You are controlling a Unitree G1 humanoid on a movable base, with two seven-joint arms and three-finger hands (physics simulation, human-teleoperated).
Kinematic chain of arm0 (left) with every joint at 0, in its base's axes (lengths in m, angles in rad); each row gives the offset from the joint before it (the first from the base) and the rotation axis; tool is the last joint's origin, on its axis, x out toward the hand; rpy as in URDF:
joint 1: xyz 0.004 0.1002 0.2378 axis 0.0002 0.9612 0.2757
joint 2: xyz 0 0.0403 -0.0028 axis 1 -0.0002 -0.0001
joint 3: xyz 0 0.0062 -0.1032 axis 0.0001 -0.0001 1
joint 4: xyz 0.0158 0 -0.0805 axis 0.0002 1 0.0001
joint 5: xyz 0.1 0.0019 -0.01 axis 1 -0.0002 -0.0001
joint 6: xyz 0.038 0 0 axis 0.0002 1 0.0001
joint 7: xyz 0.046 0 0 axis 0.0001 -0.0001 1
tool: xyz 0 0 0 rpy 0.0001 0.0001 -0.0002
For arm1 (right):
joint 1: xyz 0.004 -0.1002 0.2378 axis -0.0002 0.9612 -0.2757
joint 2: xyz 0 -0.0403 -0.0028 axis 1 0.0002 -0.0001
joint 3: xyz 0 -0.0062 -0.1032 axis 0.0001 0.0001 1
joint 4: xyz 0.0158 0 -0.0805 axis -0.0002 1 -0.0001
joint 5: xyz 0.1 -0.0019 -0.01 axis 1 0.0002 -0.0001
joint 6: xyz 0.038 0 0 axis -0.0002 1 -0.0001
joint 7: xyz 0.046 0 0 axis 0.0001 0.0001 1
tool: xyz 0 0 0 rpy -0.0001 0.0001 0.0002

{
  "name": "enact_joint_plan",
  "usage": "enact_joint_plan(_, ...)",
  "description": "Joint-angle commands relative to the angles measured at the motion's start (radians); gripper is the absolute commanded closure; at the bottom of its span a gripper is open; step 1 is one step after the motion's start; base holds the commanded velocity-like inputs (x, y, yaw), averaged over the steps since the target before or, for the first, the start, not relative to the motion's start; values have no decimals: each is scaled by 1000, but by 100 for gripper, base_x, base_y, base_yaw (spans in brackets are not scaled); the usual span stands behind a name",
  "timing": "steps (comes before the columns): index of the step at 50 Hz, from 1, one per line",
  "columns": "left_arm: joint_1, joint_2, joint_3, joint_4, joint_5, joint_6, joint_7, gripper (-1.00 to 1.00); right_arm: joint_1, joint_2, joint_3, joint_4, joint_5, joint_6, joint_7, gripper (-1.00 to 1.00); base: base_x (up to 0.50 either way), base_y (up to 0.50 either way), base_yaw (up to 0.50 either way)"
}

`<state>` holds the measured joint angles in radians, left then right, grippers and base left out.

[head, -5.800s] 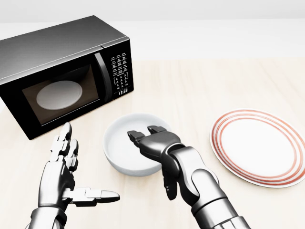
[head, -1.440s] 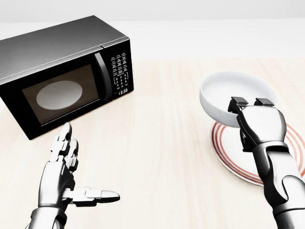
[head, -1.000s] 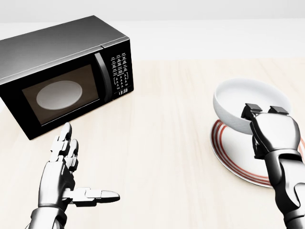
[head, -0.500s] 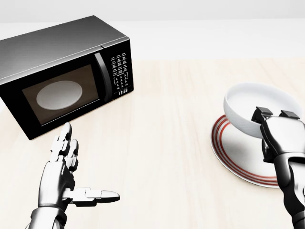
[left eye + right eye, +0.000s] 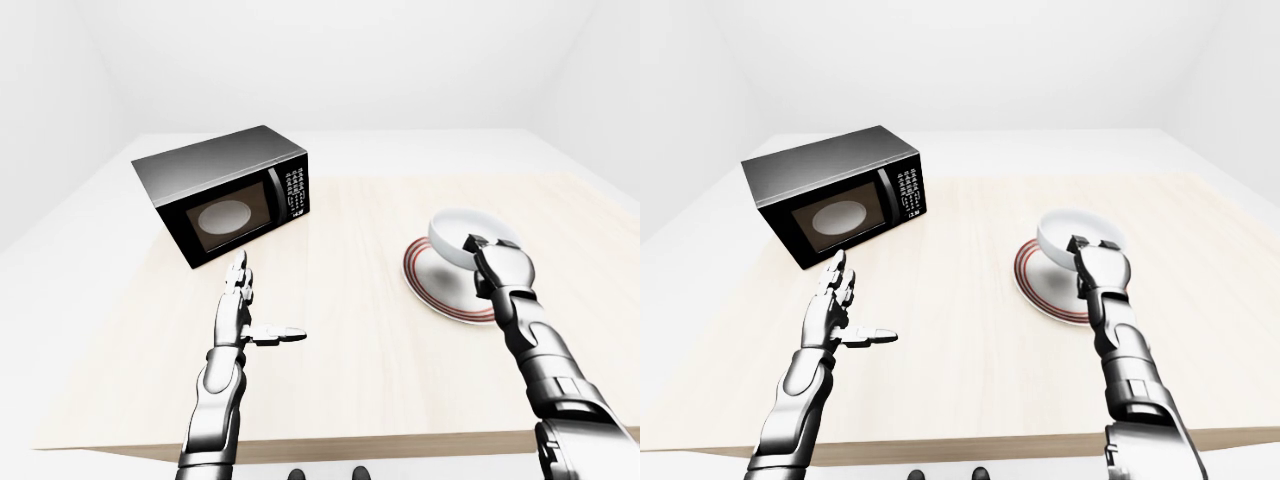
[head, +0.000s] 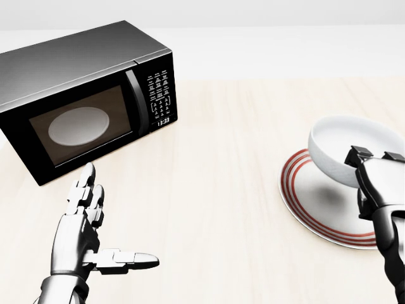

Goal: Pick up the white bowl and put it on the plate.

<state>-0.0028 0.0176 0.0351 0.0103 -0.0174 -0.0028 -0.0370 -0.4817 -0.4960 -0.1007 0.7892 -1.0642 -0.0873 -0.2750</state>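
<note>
Hovering: one bowl (image 6: 342, 147), over one plate (image 6: 310, 202).

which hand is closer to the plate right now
Right. The right hand grips the bowl directly over the plate; the left hand, open, is far off toward the view's left, below the microwave.

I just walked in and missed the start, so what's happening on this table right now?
A humanoid robot is moving a white bowl onto a red-rimmed plate. Its right hand grips the bowl by the rim, fingers hooked over the edge, and holds it tilted above the plate's right part; it does not look set down yet. The left hand is open and empty, hovering over the wooden table below a closed black microwave.
</note>
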Motion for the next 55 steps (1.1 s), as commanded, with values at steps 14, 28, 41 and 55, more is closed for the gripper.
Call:
enact_joint_plan(14,0,0,0,0,0,0,0,-100,-61,-12,24,131,-3,0,-83,100,0,0,0)
enact_joint_plan(28,0,0,0,0,0,0,0,-100,-89,-8,42,193,-3,0,-110,100,0,0,0)
enact_joint_plan(41,0,0,0,0,0,0,0,-100,-92,-5,52,223,-1,0,-130,100,0,0,0)
enact_joint_plan(55,0,0,0,0,0,0,0,-100,-83,-5,52,207,1,0,-118,-100,0,0,0)
